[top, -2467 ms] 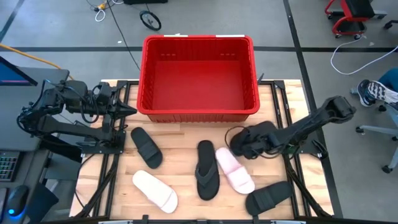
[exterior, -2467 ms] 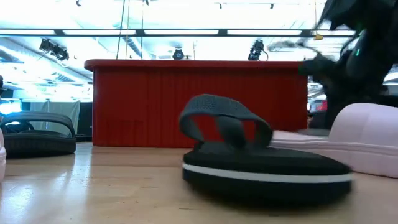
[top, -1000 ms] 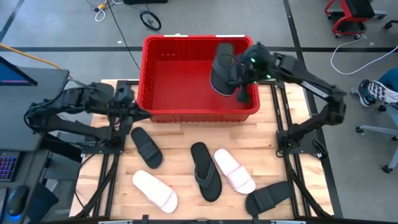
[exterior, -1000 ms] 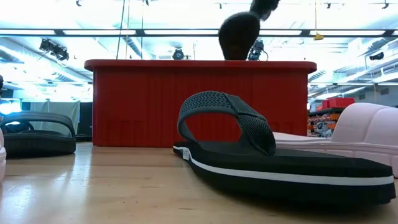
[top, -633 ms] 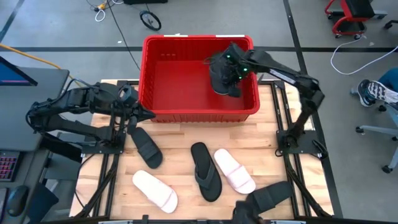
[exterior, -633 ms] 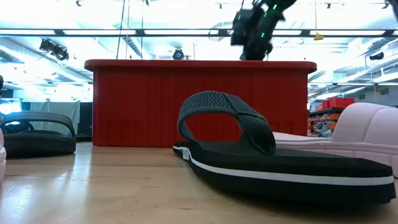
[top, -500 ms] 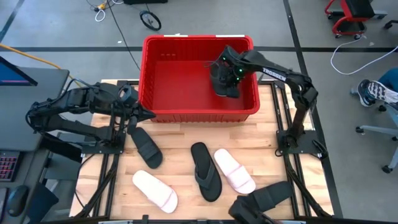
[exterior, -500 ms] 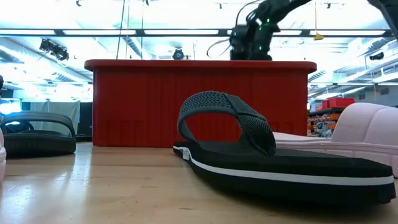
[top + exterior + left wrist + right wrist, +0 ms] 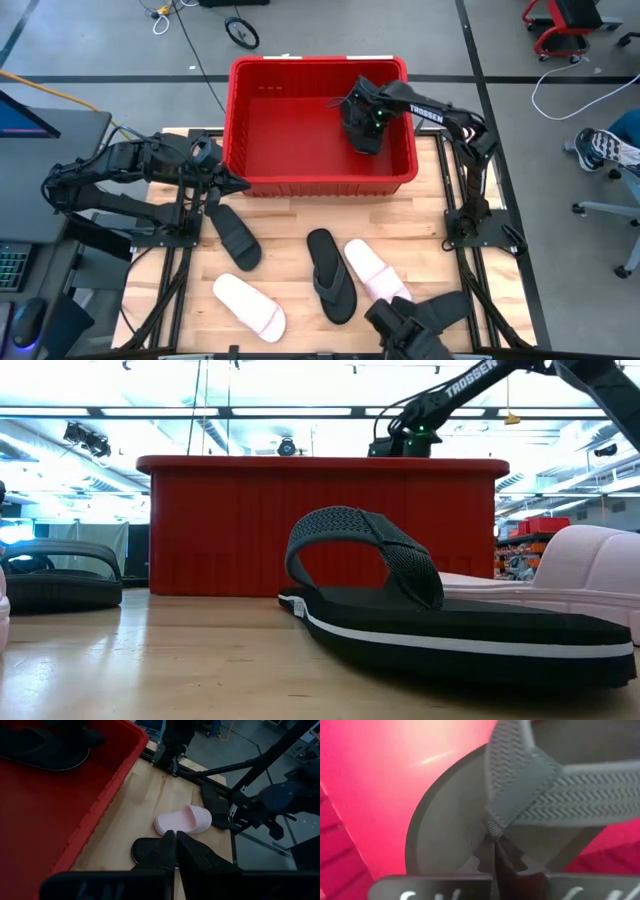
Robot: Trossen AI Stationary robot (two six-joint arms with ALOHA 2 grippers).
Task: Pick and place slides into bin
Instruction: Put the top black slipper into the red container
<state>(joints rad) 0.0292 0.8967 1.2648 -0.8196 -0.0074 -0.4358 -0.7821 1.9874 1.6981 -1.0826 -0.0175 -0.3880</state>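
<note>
The red bin (image 9: pixel 318 62) stands at the table's far middle. My right gripper (image 9: pixel 372 112) is down inside its right part, shut on a black thong flip-flop (image 9: pixel 360 135). In the low view only the arm (image 9: pixel 400 440) shows above the bin's rim. My left gripper (image 9: pixel 240 183) is shut and empty at the bin's near left corner. Flat on the table lie a black slide (image 9: pixel 235 238), a white slide (image 9: pixel 250 305), the other black flip-flop (image 9: pixel 330 275), a pink slide (image 9: pixel 378 272) and a black slide (image 9: pixel 435 312). My right gripper pinches the flip-flop's thong strap (image 9: pixel 496 826) between its two fingers, where the two strap arms meet above the sole. The sole (image 9: pixel 445 825) lies behind the strap, inside the bin's red walls. I cannot tell whether it touches the bin's floor.
A dark shape (image 9: pixel 400 328) shows at the near edge beside the black slide. Metal frame rails run along the table's left and right sides. A blue-white sneaker (image 9: pixel 600 148) is on a person's foot at the far right.
My right gripper has gone up and across into the bin with the flip-flop, from over the table. A dark shape has come in at the table's near edge by the black slide.
</note>
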